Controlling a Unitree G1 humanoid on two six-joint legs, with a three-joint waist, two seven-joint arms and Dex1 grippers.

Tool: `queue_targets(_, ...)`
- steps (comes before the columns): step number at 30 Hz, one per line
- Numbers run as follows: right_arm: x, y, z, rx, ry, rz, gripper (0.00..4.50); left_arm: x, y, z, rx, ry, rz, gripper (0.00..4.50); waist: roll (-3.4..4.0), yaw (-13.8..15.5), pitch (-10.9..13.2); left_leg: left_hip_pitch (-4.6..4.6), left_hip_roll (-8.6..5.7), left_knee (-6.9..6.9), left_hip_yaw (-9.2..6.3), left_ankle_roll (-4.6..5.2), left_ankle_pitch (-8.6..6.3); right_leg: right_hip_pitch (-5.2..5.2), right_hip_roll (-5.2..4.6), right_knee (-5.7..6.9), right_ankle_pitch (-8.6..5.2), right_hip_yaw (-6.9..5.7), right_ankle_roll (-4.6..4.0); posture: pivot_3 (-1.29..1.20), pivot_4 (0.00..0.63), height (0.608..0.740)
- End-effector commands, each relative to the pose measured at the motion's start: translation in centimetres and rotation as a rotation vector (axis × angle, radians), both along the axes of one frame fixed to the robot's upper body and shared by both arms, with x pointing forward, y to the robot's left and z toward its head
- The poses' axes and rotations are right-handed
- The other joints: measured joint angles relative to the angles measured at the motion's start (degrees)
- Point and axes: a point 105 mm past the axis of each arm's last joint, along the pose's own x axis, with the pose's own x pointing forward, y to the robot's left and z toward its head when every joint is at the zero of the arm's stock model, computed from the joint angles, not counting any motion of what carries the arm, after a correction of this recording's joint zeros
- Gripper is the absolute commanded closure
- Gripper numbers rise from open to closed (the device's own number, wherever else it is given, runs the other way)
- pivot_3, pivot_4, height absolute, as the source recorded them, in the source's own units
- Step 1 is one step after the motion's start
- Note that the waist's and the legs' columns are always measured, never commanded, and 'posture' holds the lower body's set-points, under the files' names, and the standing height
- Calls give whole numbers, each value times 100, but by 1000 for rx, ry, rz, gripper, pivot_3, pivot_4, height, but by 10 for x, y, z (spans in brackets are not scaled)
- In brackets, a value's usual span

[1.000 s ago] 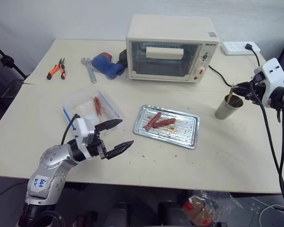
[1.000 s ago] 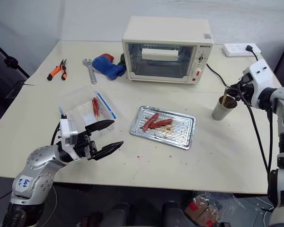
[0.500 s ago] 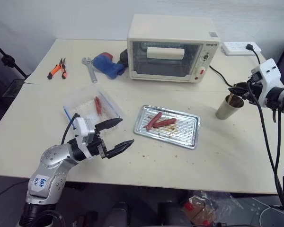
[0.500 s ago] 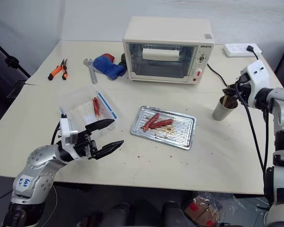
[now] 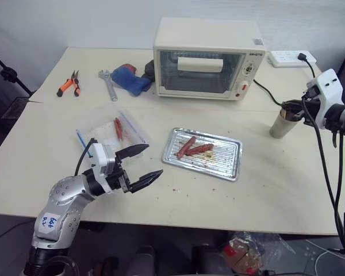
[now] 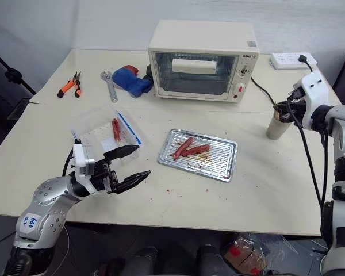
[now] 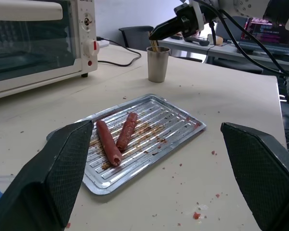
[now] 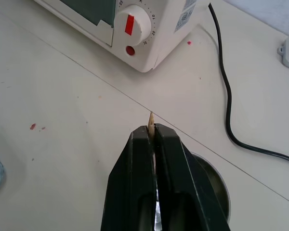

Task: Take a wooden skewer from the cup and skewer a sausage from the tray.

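The right end effector [image 8: 151, 132] was clamped on the wooden skewer [image 8: 151, 119], directly above the cup [image 6: 276, 125] near the bench's right edge, stick upright.

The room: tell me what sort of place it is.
Probably an office or lab set up for a cooking test, not a real kitchen: a toaster oven and a tray share a plain table with pliers and a wrench.

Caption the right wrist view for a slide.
Right claw shut on a skewer above the cup, beside the oven.
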Motion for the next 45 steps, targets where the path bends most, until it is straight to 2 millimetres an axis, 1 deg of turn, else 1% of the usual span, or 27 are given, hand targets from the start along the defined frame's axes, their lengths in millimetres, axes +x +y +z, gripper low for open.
queue_targets(1,-6,-9,22,42,-47,-16,4458,-3,-4,6,5,-42,-14,0,0,1,0,0,0,0,0,0,0,0,0,0,0,0,0,0,150,740)
queue_targets(2,-8,-7,19,55,-25,-3,4248,-4,-4,6,5,-42,-15,0,0,1,0,0,0,0,0,0,0,0,0,0,0,0,0,0,150,740)
queue_targets(4,-5,-8,25,53,-80,-24,3769,-4,-4,6,5,-41,-17,0,0,2,0,0,0,0,-1,0,0,0,0,1,0,-1,0,0,150,740)
queue_targets(5,-4,-9,26,51,-98,-32,3450,-4,-5,6,5,-41,-17,0,0,1,0,0,0,0,1,0,0,0,0,0,0,1,0,0,150,740)
queue_targets(8,-4,-10,23,48,-95,-30,2457,-4,-5,6,7,-41,-19,0,0,0,0,0,0,0,0,0,0,0,0,0,0,0,0,0,150,740)
queue_targets(9,-3,-11,24,50,-105,-35,2071,-4,-5,6,7,-41,-20,0,0,-2,0,0,0,0,1,0,0,0,0,0,0,0,0,0,150,740)
queue_targets(14,-8,-16,19,-2,-74,-24,382,-4,-4,6,13,-42,-20,0,0,0,0,0,0,0,1,0,0,0,1,1,0,0,0,0,150,740)
queue_targets(23,-13,-13,9,-13,-19,9,382,-3,-6,7,13,-44,-25,0,0,1,0,0,0,0,0,0,0,0,1,1,0,0,0,0,150,740)
queue_targets(27,-14,-5,5,-9,3,37,382,-3,-5,7,15,-44,-22,0,0,2,0,0,0,1,1,0,0,0,0,1,0,1,0,0,150,740)
queue_targets(31,-12,-2,3,-4,6,38,382,-3,-4,6,16,-44,-20,0,0,-3,0,1,1,1,0,-1,0,0,1,2,0,0,0,0,150,740)
queue_targets(45,-5,-1,1,1,-8,27,382,-3,-2,4,17,-46,-16,0,0,-2,0,1,1,0,1,-1,0,0,1,2,0,1,0,0,150,740)
